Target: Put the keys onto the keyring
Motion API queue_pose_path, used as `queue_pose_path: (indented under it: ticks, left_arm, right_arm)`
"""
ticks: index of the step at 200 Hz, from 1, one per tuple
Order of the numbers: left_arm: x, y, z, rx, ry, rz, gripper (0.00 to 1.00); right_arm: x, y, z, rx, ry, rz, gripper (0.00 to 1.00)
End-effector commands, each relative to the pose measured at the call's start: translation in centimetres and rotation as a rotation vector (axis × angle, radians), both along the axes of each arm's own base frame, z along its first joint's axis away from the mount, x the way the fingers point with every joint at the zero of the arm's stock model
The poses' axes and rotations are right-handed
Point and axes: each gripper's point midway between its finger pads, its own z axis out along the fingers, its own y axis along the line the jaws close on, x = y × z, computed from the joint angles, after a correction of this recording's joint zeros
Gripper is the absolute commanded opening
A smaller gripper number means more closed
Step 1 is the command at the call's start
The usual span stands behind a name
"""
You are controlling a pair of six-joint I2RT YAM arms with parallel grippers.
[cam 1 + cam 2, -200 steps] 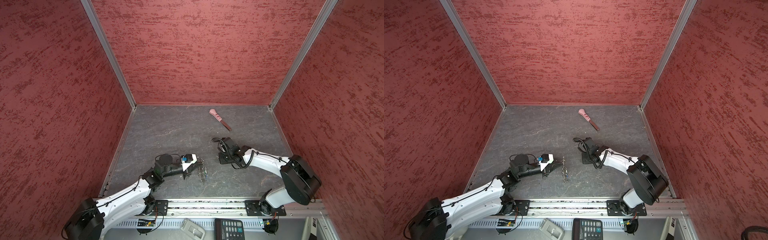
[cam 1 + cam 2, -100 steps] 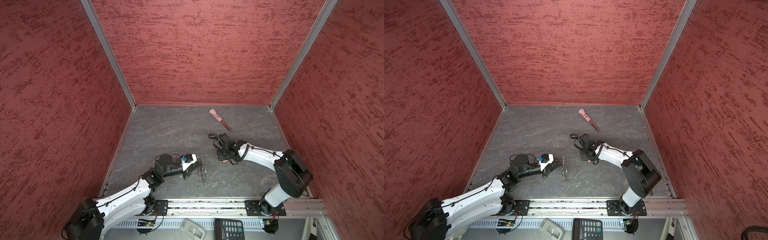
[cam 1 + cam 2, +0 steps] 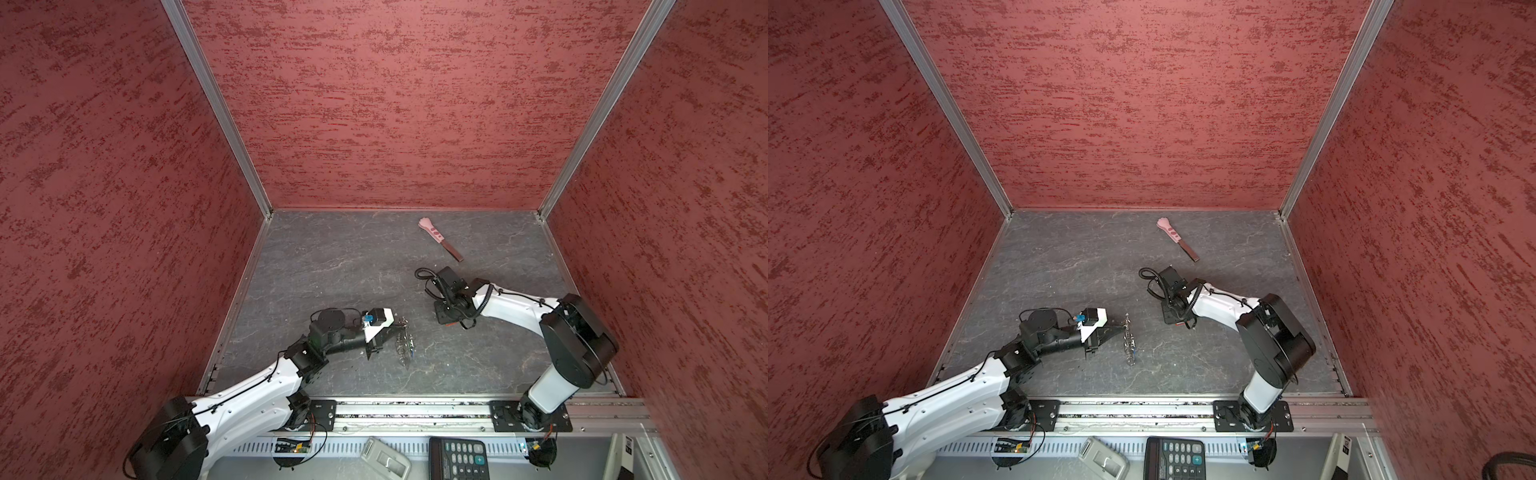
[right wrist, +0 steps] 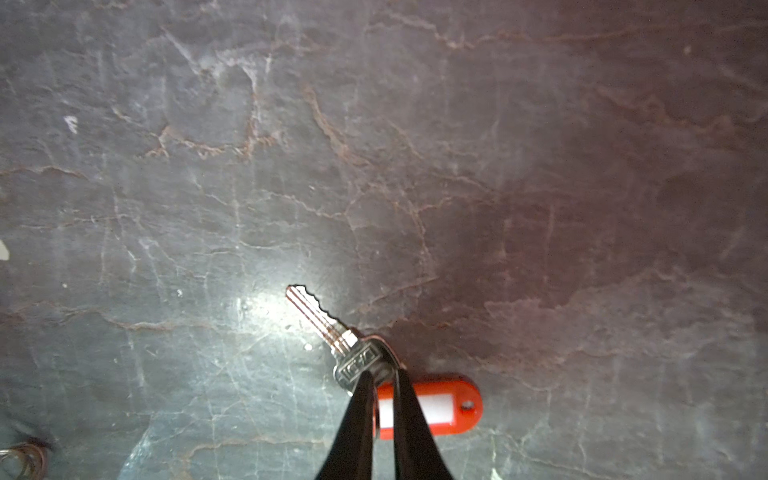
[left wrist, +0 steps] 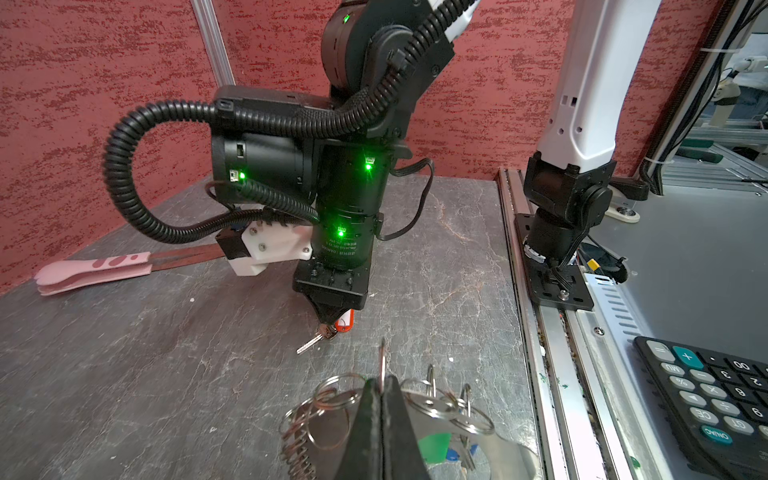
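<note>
Your left gripper (image 5: 381, 385) is pressed together on one upright ring of the keyring (image 5: 432, 405). The other rings, with the green tag (image 5: 434, 446) and blue tag (image 5: 453, 455), bunch just below the jaws. Your right gripper (image 4: 382, 380) straddles the head of the red-tagged key (image 4: 320, 320) on the table (image 4: 540, 166). Its jaws are almost together, and you cannot tell whether they truly grip. The tips sit at the very edge of the head, beside the red tag (image 4: 440, 409). A lift from there may let the key pivot or slip out. A swinging key would likely miss that thin ring.
</note>
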Motion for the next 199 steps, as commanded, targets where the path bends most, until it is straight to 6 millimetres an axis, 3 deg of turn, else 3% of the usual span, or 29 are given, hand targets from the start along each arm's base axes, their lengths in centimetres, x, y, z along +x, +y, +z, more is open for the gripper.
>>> queue_pose_path:
  ticks: [1, 93, 129, 178, 199]
  left_arm:
    - [0.2, -0.1, 0.5, -0.008, -0.030, 0.004, 0.00]
    - [0.3, -0.1, 0.3, -0.003, -0.026, 0.009, 0.00]
    - [0.3, -0.1, 0.3, -0.002, -0.027, 0.012, 0.00]
    - [0.4, -0.2, 0.3, -0.001, -0.026, 0.014, 0.00]
    - [0.4, -0.1, 0.2, 0.001, -0.027, 0.014, 0.00]
  right_arm:
    - [0.1, 0.3, 0.3, 0.014, 0.011, 0.005, 0.11]
    - [-0.2, 0.1, 0.6, 0.056, -0.031, -0.025, 0.00]
    - [-0.2, -0.5, 0.6, 0.132, -0.137, -0.100, 0.00]
    - [0.6, -0.4, 3.2, 0.226, -0.367, -0.130, 0.00]
    - [0.2, -0.8, 2.8, 0.223, -0.418, -0.141, 0.00]
